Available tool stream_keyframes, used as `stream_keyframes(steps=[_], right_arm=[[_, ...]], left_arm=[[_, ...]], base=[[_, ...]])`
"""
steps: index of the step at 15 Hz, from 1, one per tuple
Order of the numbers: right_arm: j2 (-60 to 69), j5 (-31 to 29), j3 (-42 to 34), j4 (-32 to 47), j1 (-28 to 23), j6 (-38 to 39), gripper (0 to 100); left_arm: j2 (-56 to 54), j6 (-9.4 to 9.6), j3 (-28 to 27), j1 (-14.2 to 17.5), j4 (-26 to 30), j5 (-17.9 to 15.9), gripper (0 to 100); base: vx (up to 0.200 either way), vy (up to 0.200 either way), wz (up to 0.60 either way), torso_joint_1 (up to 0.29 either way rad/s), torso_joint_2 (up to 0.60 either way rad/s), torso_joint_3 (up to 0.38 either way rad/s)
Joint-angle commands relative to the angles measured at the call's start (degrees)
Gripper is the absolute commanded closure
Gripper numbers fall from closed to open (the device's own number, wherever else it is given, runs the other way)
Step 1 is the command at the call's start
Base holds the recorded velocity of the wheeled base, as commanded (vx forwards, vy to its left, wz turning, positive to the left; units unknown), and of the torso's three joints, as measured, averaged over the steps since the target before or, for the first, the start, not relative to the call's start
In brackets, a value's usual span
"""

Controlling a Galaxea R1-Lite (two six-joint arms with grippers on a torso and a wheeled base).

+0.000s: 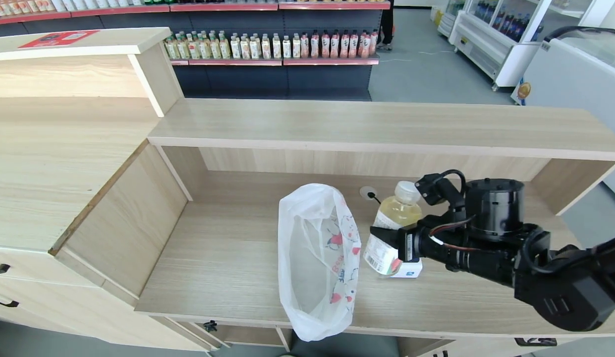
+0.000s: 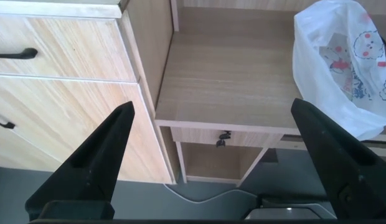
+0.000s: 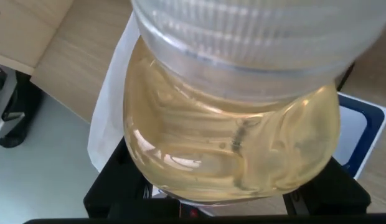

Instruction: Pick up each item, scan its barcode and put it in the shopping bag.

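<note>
Since scanning precedes bagging, the right jaws clamp the bottle (image 1: 392, 229) just beside the shopping bag (image 1: 314, 258), while the left jaws hang apart.

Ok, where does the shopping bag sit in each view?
Head view: shopping bag at centre, open, on the counter beside the bottle.
Left wrist view: on the counter, overhanging its front edge.
Right wrist view: a white strip behind the bottle, probably the bag.
Shared landmark: the wooden counter.

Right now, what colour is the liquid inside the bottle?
Pale yellow; the bottle shows it best in the right wrist view.
</note>
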State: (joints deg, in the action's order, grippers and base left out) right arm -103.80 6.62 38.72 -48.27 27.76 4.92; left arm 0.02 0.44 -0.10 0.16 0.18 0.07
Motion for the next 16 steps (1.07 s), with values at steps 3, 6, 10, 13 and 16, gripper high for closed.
stream_keyframes(steps=[3, 6, 10, 13, 16], right_arm=[[-13.88, -0.03, 6.63, -8.24, 4.06, -0.27, 100], [-20.91, -0.82, 11.73, -10.35, 7.05, -0.44, 100], [-31.81, -4.6, 18.85, -16.94, 8.19, -8.18, 100], [-37.79, -4.6, 24.65, -18.87, 8.28, -11.52, 100], [-43.5, -4.69, 29.93, -22.39, 8.37, -16.35, 100]], left_arm=[[-0.02, 0.0, 0.01, 0.02, -0.01, 0.01, 0], [-0.02, 0.0, 0.01, 0.02, -0.01, 0.01, 0], [-0.02, 0.0, 0.01, 0.02, -0.01, 0.01, 0], [-0.02, 0.0, 0.01, 0.02, -0.01, 0.01, 0], [-0.02, -0.09, 0.01, 0.02, -0.01, 0.01, 0]], base=[[0.0, 0.0, 0.0, 0.0, 0.0, 0.0], [0.0, 0.0, 0.0, 0.0, 0.0, 0.0], [0.0, 0.0, 0.0, 0.0, 0.0, 0.0], [0.0, 0.0, 0.0, 0.0, 0.0, 0.0], [0.0, 0.0, 0.0, 0.0, 0.0, 0.0]])
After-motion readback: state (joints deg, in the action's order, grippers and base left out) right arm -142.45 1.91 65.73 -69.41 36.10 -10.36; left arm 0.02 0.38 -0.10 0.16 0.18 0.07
